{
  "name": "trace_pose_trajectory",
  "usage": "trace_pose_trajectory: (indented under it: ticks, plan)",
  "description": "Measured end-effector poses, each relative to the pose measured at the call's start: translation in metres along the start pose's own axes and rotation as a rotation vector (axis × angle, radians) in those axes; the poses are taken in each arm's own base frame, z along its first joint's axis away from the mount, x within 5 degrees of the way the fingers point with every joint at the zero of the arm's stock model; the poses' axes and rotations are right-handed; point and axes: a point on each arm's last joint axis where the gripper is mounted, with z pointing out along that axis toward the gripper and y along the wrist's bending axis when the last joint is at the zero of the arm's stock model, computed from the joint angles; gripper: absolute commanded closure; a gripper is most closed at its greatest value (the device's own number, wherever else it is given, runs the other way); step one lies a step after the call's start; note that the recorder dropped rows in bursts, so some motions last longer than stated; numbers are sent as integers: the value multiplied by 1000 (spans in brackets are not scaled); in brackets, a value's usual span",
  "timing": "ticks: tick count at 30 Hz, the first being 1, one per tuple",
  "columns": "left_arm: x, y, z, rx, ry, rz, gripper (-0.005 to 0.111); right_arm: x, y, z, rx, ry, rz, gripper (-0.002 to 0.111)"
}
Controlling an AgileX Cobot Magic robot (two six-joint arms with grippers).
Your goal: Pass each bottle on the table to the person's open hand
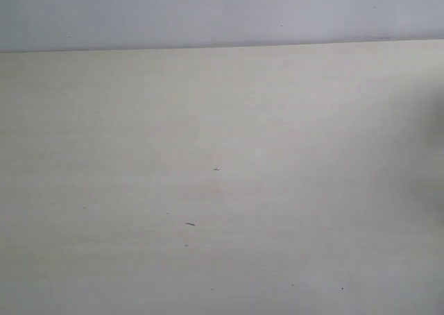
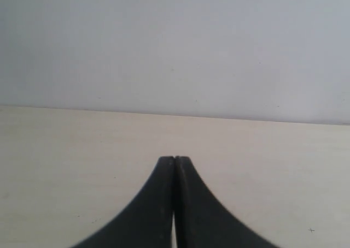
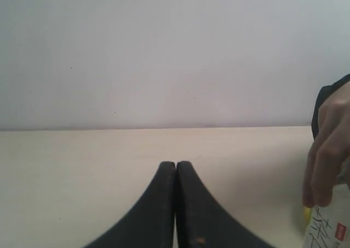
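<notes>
Cream table [image 1: 229, 121]: left end effector [image 2: 174, 159] closed, right end effector [image 3: 175, 164] closed (bottle [image 3: 331, 227] script unreadable).

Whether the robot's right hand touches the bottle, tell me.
Apart. The right wrist view shows table surface between the shut right hand and the bottle under the person's fingers.

I read the table [image 1: 222, 190] as smooth, matt, pale wood-grain. The left gripper [image 2: 174, 159] and right gripper [image 3: 175, 164] look like matt black plastic.
</notes>
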Motion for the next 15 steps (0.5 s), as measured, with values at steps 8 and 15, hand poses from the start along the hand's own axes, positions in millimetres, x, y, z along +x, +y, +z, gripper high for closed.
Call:
trace_pose_trajectory:
  ticks: [8, 15]
  plan:
    - [0, 0, 0, 0, 0, 0, 107, 6, 0, 0, 3, 61, 6, 108]
    - [0, 0, 0, 0, 0, 0, 107, 6, 0, 0, 3, 61, 6, 108]
